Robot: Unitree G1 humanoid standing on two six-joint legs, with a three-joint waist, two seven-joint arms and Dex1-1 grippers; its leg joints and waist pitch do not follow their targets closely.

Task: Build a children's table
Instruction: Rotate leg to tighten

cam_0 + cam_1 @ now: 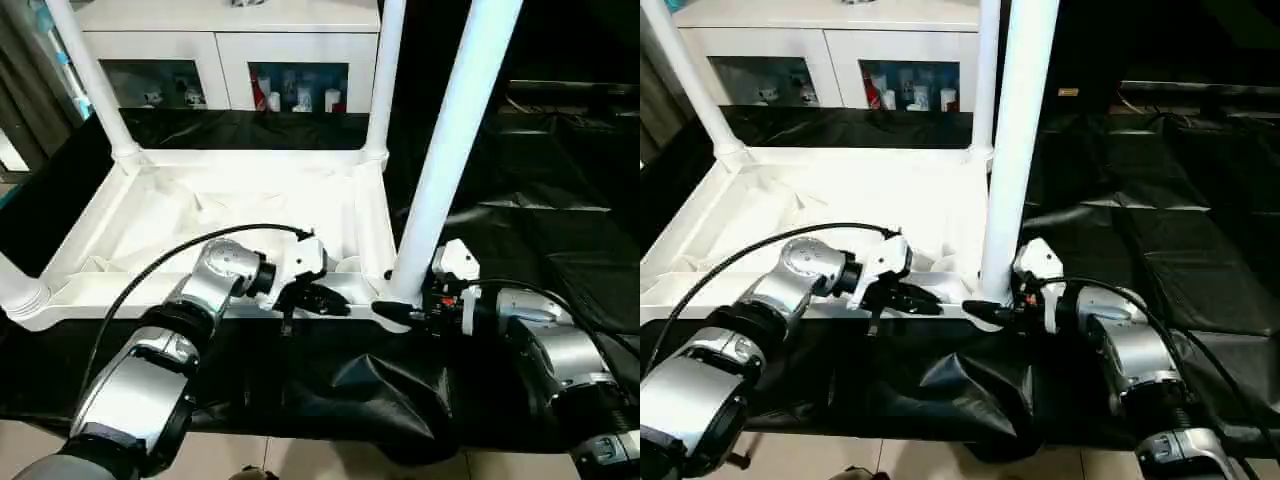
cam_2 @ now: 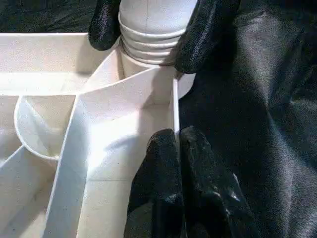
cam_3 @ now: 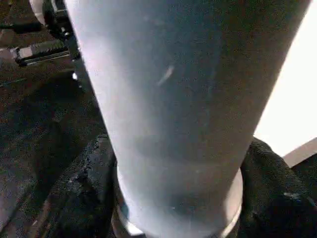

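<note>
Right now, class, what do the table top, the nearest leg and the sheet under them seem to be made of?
Table top: most likely moulded white plastic, smooth with a slight sheen; thin ribs cross its underside.
Nearest leg: apparently the same white plastic, a smooth tapered tube with moulded rings at its base.
Sheet: looks like thin black plastic film or coated cloth; it wrinkles and glints.

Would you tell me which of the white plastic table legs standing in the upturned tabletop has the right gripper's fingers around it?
The near-right corner leg, closest to the robot: the right gripper straddles its ribbed base at the socket. The two far-corner legs stand untouched.
</note>
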